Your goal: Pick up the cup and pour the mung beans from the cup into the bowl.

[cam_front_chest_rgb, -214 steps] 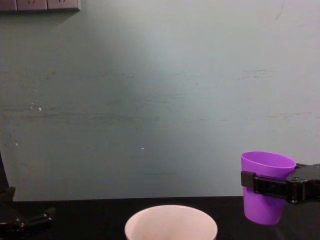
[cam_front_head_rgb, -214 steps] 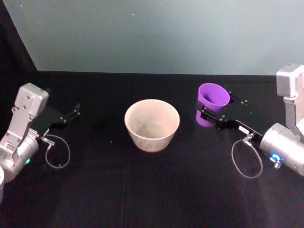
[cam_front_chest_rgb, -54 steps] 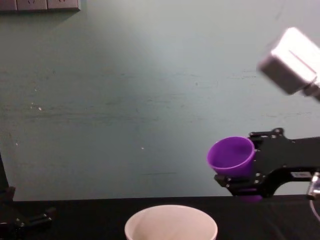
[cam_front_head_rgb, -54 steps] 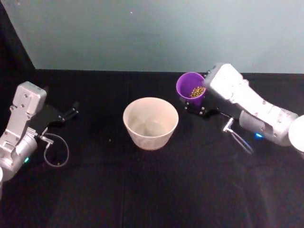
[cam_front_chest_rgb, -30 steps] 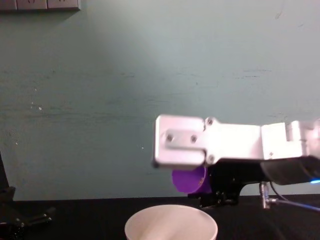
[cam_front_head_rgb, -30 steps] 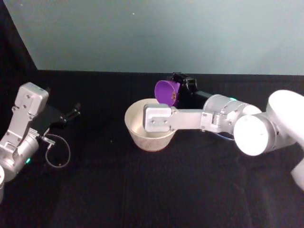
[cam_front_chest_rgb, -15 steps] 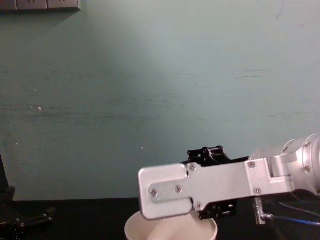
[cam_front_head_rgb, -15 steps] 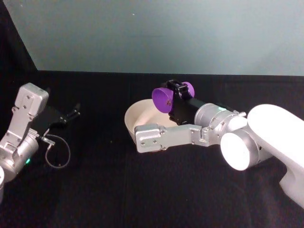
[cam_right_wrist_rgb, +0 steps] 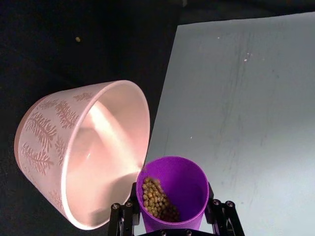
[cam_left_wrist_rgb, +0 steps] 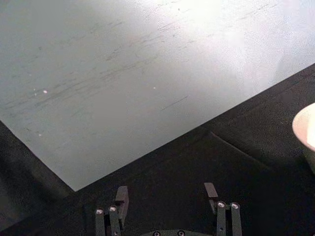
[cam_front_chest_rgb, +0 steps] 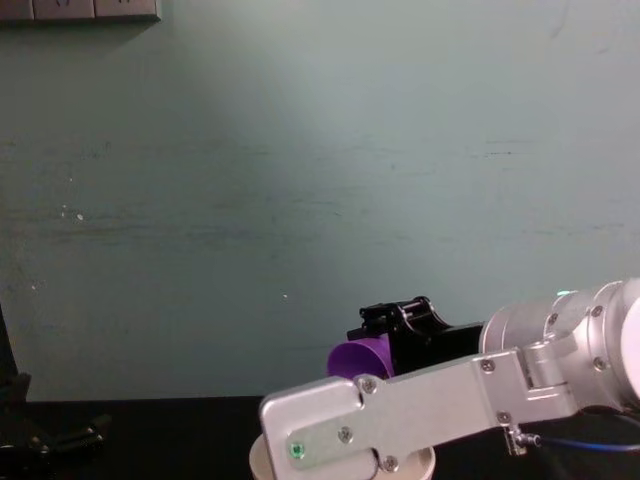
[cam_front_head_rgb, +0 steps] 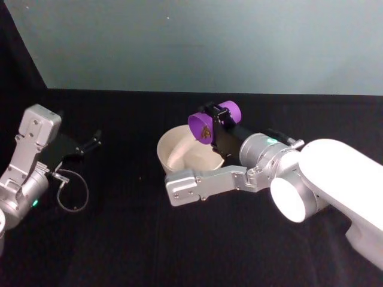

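Leaning over the wide pinkish-white round bowl (cam_front_head_rgb: 168, 149), the small purple plastic cup (cam_right_wrist_rgb: 180, 178), likely light and slick, sits clamped mid-wall by the right gripper (cam_right_wrist_rgb: 171, 212); the left gripper (cam_left_wrist_rgb: 165, 196) lies open, far left.

A scuffed pale teal wall (cam_front_chest_rgb: 300, 150) backs the black-draped table (cam_front_head_rgb: 119, 251); wall sockets (cam_front_chest_rgb: 80, 10) sit high left.
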You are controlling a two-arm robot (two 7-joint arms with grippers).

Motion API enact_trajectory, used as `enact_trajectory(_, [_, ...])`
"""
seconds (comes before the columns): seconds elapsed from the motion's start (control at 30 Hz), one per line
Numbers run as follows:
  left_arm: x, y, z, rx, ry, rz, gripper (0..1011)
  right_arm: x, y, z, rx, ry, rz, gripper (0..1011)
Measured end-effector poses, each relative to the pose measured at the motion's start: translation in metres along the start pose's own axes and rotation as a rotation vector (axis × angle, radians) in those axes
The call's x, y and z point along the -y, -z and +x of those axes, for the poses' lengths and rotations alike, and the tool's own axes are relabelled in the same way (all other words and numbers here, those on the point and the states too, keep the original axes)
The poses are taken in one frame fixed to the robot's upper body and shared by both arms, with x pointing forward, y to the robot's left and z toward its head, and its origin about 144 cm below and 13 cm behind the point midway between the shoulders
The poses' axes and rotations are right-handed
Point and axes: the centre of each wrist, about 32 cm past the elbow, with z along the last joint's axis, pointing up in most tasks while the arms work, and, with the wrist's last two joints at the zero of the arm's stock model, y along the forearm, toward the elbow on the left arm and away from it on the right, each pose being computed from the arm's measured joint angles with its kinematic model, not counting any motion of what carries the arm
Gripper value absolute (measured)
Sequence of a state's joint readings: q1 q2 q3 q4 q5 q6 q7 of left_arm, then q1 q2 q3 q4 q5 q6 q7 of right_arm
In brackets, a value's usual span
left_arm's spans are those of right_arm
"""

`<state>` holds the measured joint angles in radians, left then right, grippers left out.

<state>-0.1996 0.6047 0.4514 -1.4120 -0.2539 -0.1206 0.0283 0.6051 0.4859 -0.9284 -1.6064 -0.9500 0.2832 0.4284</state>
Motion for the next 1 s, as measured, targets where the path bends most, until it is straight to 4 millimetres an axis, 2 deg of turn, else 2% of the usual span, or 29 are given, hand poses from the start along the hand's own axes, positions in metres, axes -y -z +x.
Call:
enact_trajectory(0.43, [0.0000, 0.0000, 0.0000, 0.000, 0.000, 0.000, 1000, -0.0011, -0.0059, 0.0015, 0.082, -0.017, -0.021, 726])
enact_trajectory(1.0, [0.0000, 0.0000, 0.0000, 0.000, 0.000, 0.000, 1000, 0.0007, -0.0049, 0.0034, 0.070, -0.019, -0.023, 726])
